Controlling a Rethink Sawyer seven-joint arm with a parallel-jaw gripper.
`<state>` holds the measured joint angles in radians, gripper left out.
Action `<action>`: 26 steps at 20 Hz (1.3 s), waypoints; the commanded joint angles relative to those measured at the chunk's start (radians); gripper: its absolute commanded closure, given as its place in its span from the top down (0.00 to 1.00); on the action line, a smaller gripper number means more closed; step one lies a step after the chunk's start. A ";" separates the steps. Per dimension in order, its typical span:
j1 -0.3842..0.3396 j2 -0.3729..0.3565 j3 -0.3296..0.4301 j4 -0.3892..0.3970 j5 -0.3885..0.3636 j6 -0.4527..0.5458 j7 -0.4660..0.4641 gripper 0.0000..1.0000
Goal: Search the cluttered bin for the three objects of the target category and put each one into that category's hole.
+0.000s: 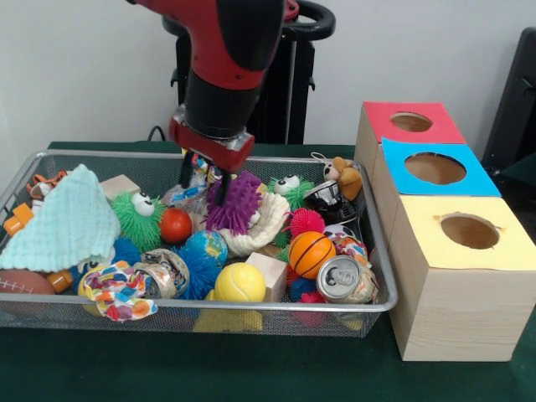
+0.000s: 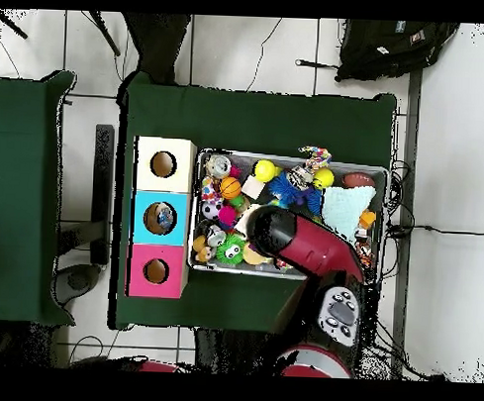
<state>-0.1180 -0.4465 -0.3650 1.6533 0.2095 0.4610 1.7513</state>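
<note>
The wire mesh bin (image 1: pixel 251 308) is full of toys; it also shows in the overhead view (image 2: pixel 287 156). My gripper (image 1: pixel 206 182) is low in the bin's back middle. Its fingers (image 1: pixel 224 189) are apart on either side of a creased clear bottle with a bluish label (image 1: pixel 186 195), so it looks open. Other clear bottles are hidden among the clutter. The blue-panelled hole (image 1: pixel 435 168) is the middle one on the wooden box to the right. In the overhead view something pale shows inside this hole (image 2: pixel 163 218), and the arm (image 2: pixel 284 240) hides the gripper.
A purple spiky ball (image 1: pixel 237 203) and a white shell shape touch the gripper's right side. A mint cloth (image 1: pixel 63 222) covers the bin's left end. Metal cans (image 1: pixel 343 278) lie at the front. Red-panelled (image 1: pixel 411 122) and yellow-panelled (image 1: pixel 469 230) holes flank the blue one.
</note>
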 commanded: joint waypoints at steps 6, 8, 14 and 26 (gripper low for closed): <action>-0.151 -0.004 0.050 -0.041 -0.060 0.091 0.044 1.00; -0.166 0.010 0.072 -0.032 -0.065 0.071 0.047 1.00; -0.174 0.041 0.115 -0.019 -0.049 0.038 0.082 1.00; -0.167 0.013 0.139 0.019 -0.025 0.042 0.106 1.00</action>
<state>-0.2813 -0.4433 -0.3575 1.6482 0.1899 0.4686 1.7513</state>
